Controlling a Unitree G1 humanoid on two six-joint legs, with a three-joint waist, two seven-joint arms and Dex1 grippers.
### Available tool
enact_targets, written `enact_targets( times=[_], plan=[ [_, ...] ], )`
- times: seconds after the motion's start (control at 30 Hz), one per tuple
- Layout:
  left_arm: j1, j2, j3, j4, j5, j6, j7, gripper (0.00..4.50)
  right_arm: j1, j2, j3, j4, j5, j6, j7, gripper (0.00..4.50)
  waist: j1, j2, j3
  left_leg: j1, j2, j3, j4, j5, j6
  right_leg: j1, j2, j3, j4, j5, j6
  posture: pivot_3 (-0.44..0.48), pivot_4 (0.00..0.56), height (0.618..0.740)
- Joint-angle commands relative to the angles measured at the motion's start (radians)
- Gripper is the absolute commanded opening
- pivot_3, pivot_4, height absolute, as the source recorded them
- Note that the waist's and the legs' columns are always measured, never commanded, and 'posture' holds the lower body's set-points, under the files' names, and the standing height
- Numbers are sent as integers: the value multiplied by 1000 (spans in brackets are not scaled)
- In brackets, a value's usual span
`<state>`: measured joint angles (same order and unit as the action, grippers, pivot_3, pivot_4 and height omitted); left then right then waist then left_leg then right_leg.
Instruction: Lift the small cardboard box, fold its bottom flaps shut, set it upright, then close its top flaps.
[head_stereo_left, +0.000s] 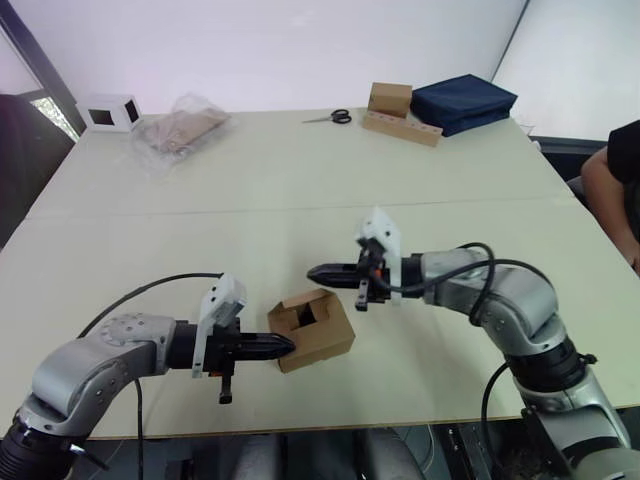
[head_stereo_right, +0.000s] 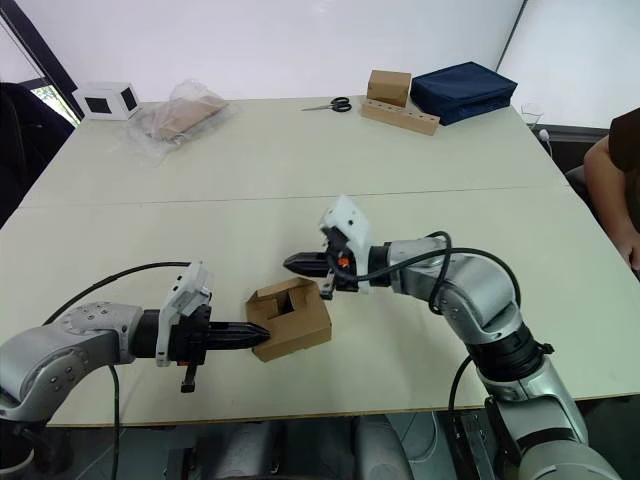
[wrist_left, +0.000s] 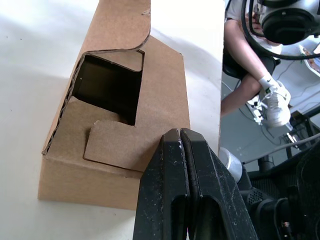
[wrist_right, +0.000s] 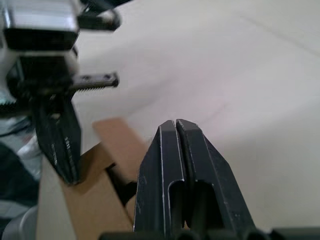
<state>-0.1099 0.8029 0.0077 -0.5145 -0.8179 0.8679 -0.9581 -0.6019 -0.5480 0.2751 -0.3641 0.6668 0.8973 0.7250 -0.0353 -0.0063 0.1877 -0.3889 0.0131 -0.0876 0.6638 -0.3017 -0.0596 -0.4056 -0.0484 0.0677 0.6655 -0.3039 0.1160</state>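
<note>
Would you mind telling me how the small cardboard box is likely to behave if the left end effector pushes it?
The box looks hollow through its open top, so it is probably light and would slide on the table rather than resist. It sits wide and low, so tipping seems unlikely. The left end effector is shut at its top; thin cardboard there may dent.

Lighting: bright, even, diffuse; pale table (head_stereo_left: 300, 190) near washed out toward the far wall. Shadows: soft, faint, beneath the arms and box (head_stereo_left: 312, 328). Edges: wide-angle bowing in head views. Focus: right wrist view soft, background blurred; left wrist view sharp on cardboard.
</note>
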Motion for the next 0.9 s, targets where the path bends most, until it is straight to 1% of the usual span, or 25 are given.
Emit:
enact_targets(
  times=[0.03, 0.33, 0.5, 0.67, 0.73, 0.8, 0.9],
  plan=[
    [14, 15, 1, 11, 18, 11, 18, 31, 8, 1, -3, -35, -11, -19, 31, 0, 0, 0, 0, 0, 0, 0, 0, 0, 0, 0, 0, 0, 0, 0, 0, 0, 150, 740],
    [1, 42, 18, 44, 17, 4, -10, 31, 47, -18, -22, -84, -5, 0, 65, 0, -2, 0, 0, 0, 0, 0, 0, 0, 0, 0, 0, 0, 0, 0, 0, 0, 150, 740],
    [-7, 41, 31, 46, 6, 5, -13, 31, 82, -34, 10, -115, -33, -2, 76, 0, -3, 0, 0, 0, 0, 0, 0, 0, 0, 0, 1, 0, 0, 0, 0, 0, 150, 740],
    [-33, 24, 114, 44, -97, 50, 11, 31, 92, -23, 8, -124, -47, -1, 67, 0, -5, 0, 0, 0, 0, 0, 0, 0, 0, 0, 1, 0, 0, 0, 0, 0, 150, 740],
    [-36, 48, 157, 30, -145, 74, -5, 31, 92, -21, 2, -123, -49, 1, 64, 0, -6, 0, 0, 0, 0, 0, 0, 0, 0, -1, 1, 0, 0, 0, 0, 0, 150, 740],
    [-45, 50, 179, 34, -165, 87, 7, 31, 93, -18, -2, -123, -49, 3, 64, 0, -6, 0, 0, 0, 0, 0, 0, 0, 0, -1, 0, 0, 0, 0, 0, 0, 150, 740],
    [-81, 14, 167, 67, -150, 85, 64, 31, 92, -14, -4, -118, -50, 3, 63, 0, -3, 0, 0, -1, 0, 0, 0, 0, 0, -1, 0, 0, 0, 0, 0, 0, 150, 740]
  ],
)
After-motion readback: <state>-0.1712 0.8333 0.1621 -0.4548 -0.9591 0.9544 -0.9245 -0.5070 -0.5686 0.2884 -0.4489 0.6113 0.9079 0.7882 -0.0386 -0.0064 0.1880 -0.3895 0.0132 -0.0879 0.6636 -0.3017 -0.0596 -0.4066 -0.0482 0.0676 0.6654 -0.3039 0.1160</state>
